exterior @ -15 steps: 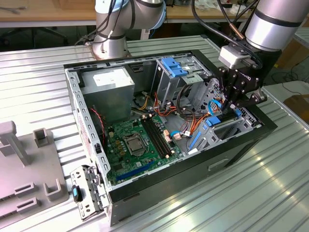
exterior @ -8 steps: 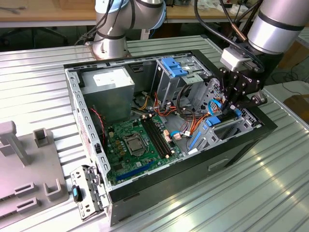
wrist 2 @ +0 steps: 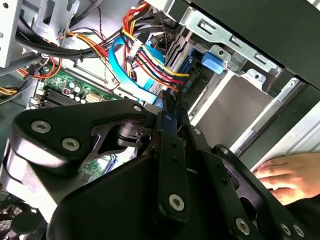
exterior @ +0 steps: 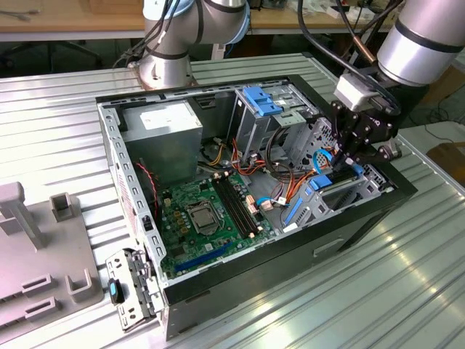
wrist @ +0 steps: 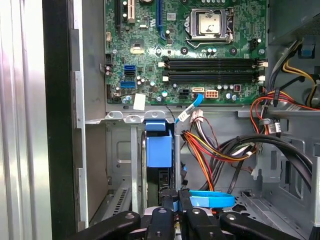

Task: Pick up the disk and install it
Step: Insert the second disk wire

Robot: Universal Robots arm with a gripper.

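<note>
Exterior view, from its left to its right. A grey plastic fixture (exterior: 29, 254) sits on the ribbed metal table (exterior: 58, 116). At the near-left corner of the open computer case (exterior: 240, 218) sits a metal bracket with a small blue latch (exterior: 116, 292), part of the case. Inside the case: grey power supply box (exterior: 161, 131) at the far corner, green motherboard (exterior: 207, 218) on the floor of the case, a blue-tabbed drive cage (exterior: 263, 102) farther back. At the exterior view's right the arm reaches down into the case's near-right corner, and the gripper (exterior: 341, 161) is at the drive bay there.

The disk (exterior: 336, 179) stands on edge in that bay, its blue carrier rail showing between the metal bay walls. In the first wrist view the disk (wrist: 161, 150) sits upright in the slot directly ahead of the gripper (wrist: 176, 196); the two fingers are drawn close together at its near edge, apparently pinching it, though the contact itself is hidden.

In the second wrist view the gripper (wrist 2: 167, 107) points into a bundle of cables, with a blue latch tab (wrist 2: 214, 61) on the bay frame beyond. A person's hand (wrist 2: 287, 172) rests on the table beside the case.
</note>
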